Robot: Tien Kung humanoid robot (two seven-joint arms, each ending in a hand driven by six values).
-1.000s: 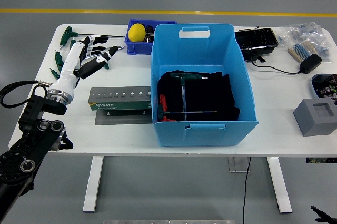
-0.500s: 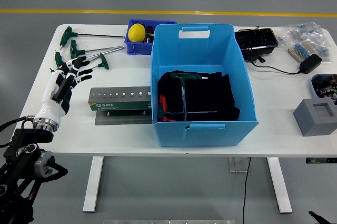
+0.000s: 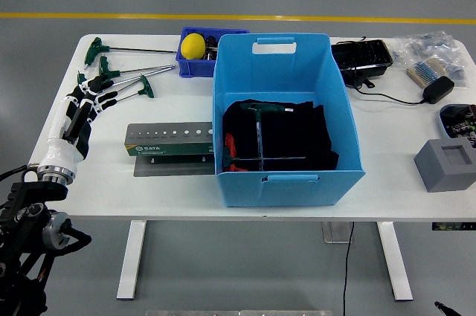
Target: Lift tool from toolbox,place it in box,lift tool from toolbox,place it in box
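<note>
Head view shows the left hand (image 3: 83,108) drawn back to the table's (image 3: 387,160) left edge, fingers spread and empty, since a second ago, while two T-wrenches (image 3: 259,141) lie in the box (image 3: 286,56), others (image 3: 123,82) outside.

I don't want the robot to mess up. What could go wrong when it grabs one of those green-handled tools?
1. The green-handled tools lie close together with long thin shafts, so the left robot hand, open right beside them, might knock one aside or catch two at once.
2. The blue box has tall walls, so a long tool might hit the rim on its way in.
3. Two tools already lie inside on the black cloth, so a new one could tangle with them.
</note>
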